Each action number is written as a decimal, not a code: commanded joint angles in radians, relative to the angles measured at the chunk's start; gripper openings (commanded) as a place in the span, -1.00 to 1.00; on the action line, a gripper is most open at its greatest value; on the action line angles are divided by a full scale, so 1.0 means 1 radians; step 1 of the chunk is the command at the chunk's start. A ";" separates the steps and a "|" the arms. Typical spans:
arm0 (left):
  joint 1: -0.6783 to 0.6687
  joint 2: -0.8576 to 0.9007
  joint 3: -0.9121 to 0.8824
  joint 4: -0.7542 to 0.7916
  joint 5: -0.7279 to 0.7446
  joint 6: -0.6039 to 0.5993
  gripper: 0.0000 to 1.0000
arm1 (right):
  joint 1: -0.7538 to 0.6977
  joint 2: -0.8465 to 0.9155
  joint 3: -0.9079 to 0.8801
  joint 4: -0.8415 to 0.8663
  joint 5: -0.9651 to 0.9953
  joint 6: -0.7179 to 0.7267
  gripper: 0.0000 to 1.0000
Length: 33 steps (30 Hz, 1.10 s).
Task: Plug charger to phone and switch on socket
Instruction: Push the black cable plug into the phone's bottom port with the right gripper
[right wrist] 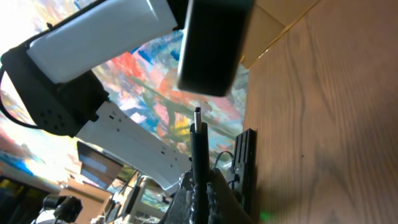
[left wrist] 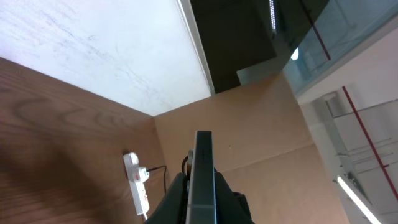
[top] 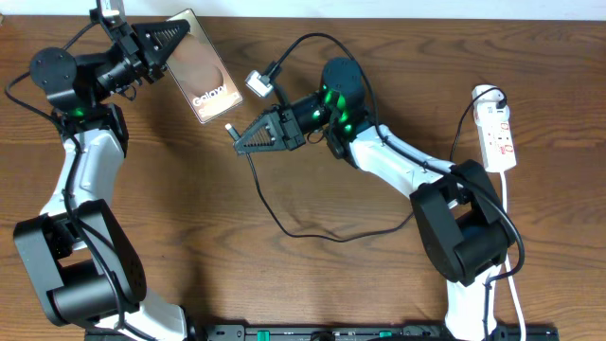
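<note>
Right gripper [right wrist: 198,179] is clamped on the charger [right wrist: 197,134], whose tip points at the phone [right wrist: 214,50] end, near but apart. Left gripper [top: 175,40] grips the phone's other end, by the table [top: 312,294] far edge. Socket [top: 499,137] lies along the right edge, well apart. Bare wood spreads below the charger's loop.

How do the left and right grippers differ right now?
The left gripper clamps the phone by its edge; the right gripper clamps the charger near its plug tip. The left gripper is far back on the table; the right gripper mid-table. Both are shut.
</note>
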 commanded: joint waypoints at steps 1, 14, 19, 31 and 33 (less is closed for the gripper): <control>0.002 -0.006 0.017 0.013 0.023 0.045 -0.85 | -0.009 0.005 0.008 0.005 0.013 0.008 -0.98; -0.029 -0.006 0.017 0.013 0.042 0.045 -0.86 | -0.015 0.005 0.008 0.005 0.021 0.008 -0.98; -0.031 -0.006 0.017 0.013 0.042 0.045 -0.85 | -0.019 0.005 0.008 0.005 0.021 0.011 -0.98; -0.044 -0.006 0.017 0.013 0.050 0.046 -0.85 | -0.020 0.005 0.008 0.005 0.027 0.011 -0.99; -0.048 -0.006 0.017 0.013 0.051 0.046 -0.85 | -0.020 0.005 0.008 0.005 0.028 0.016 -0.98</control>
